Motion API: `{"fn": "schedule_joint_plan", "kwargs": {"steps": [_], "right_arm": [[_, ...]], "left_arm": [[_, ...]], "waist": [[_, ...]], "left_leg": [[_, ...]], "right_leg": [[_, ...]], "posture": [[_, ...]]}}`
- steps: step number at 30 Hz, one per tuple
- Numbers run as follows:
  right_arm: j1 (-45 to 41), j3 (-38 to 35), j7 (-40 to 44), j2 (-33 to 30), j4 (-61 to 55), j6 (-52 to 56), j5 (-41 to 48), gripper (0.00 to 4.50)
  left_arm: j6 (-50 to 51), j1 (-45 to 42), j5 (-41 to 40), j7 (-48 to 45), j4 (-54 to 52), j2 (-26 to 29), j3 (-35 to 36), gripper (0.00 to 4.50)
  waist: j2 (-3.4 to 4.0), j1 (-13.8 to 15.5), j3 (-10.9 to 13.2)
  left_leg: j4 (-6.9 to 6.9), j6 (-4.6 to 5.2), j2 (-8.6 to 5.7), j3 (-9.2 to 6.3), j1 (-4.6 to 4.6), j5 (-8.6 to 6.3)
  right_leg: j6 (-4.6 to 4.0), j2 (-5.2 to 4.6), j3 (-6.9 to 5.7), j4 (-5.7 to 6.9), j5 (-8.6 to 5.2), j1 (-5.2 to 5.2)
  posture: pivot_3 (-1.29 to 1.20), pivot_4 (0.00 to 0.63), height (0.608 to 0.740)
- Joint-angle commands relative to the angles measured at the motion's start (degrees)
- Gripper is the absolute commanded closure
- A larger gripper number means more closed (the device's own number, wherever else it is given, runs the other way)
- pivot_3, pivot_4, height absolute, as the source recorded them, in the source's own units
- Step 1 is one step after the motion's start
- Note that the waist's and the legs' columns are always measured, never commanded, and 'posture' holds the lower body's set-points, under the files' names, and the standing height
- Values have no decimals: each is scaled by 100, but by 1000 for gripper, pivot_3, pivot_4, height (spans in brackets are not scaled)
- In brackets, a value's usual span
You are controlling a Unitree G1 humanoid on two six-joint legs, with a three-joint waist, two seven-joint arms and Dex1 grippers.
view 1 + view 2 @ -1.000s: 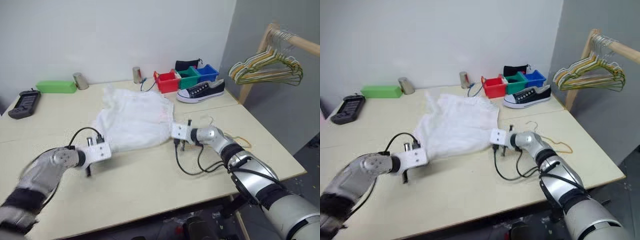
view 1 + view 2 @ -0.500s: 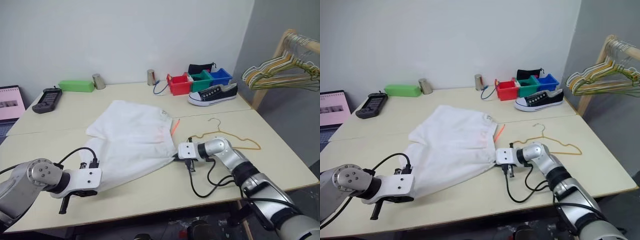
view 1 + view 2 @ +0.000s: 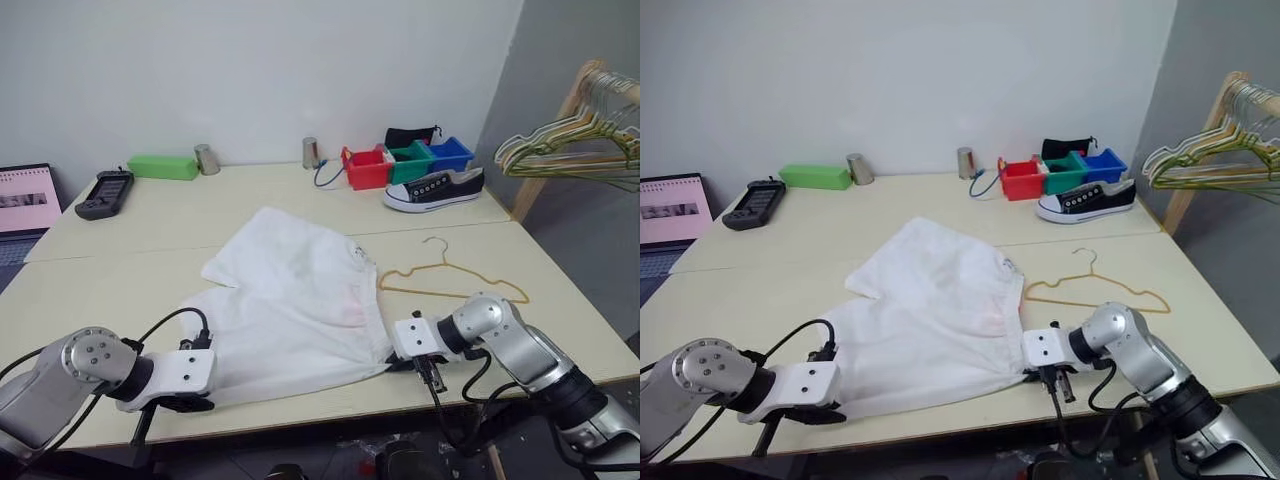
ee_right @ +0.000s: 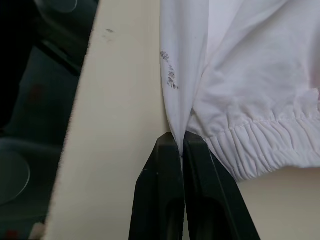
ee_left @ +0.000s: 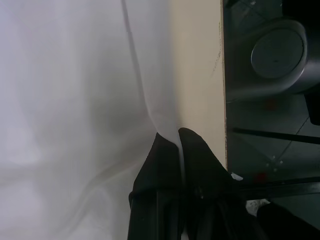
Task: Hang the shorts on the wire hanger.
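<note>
The white shorts (image 3: pixel 300 300) lie spread across the table's middle, their near edge close to the front edge of the table. My left gripper (image 5: pixel 173 134) is shut on the left near corner of the shorts, right at the table's front edge. My right gripper (image 4: pixel 181 140) is shut on the cloth beside the gathered waistband (image 4: pixel 260 145), at the shorts' right near corner (image 3: pixel 385 362). The yellow-orange wire hanger (image 3: pixel 455 291) lies flat on the table just right of the shorts, hook pointing away from me, with neither gripper on it.
A wooden rack at the far right carries a bunch of hangers (image 3: pixel 570 150). Along the back of the table stand a black shoe (image 3: pixel 435 188), red, green and blue bins (image 3: pixel 405 160), two metal cans, a green box (image 3: pixel 160 166) and a black device (image 3: pixel 105 192).
Both grippers have drawn the shorts toward the table's front edge. The camera view has also shifted.
</note>
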Motion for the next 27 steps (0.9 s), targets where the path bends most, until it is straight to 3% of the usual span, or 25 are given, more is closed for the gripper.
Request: {"fn": "schedule_joint_plan", "kwargs": {"steps": [1, 16, 18, 19, 27], "right_arm": [[90, 89, 266, -313, -333, 382, 111, 4500], [-93, 197, 486, -499, -989, 1920, 996, 4500], [-233, 151, 353, -367, -775, 1998, 1060, 4500], [-304, 146, 310, -325, -676, 1990, 1072, 4017], [-622, 103, 604, -520, -673, 1758, 1364, 2397]], "left_arm": [[-97, -143, 182, -102, 221, 32, -1, 4480], [-203, -81, 201, -280, 246, 10, -85, 4480], [-237, -101, 146, -304, 258, -20, -28, 4023], [-203, -114, 89, -333, 252, -24, 8, 3855], [197, -225, -652, -916, -128, 228, 502, 2301]], "waist": [[-4, -1, 22], [-35, -37, 108], [-33, -46, 119], [-32, -58, 121], [-29, -71, 124]], "left_leg": [[0, -1, 1, 1, 0, 0], [-4, -29, 9, 9, -9, -19], [-3, -31, 11, 13, -9, -20], [-3, -32, 13, 15, -9, -21], [-3, -32, 17, 21, -23, -21]], "right_leg": [[-1, 1, -1, -1, -1, 0], [0, 2, -1, -25, 0, -6], [0, 2, -1, -29, 0, -6], [0, 2, -1, -34, -1, -6], [9, 2, -3, -73, 5, -5]], "posture": [[-98, 52, 740], [-98, 53, 740], [-99, 50, 740], [-99, 50, 740], [-98, 34, 740]]}}
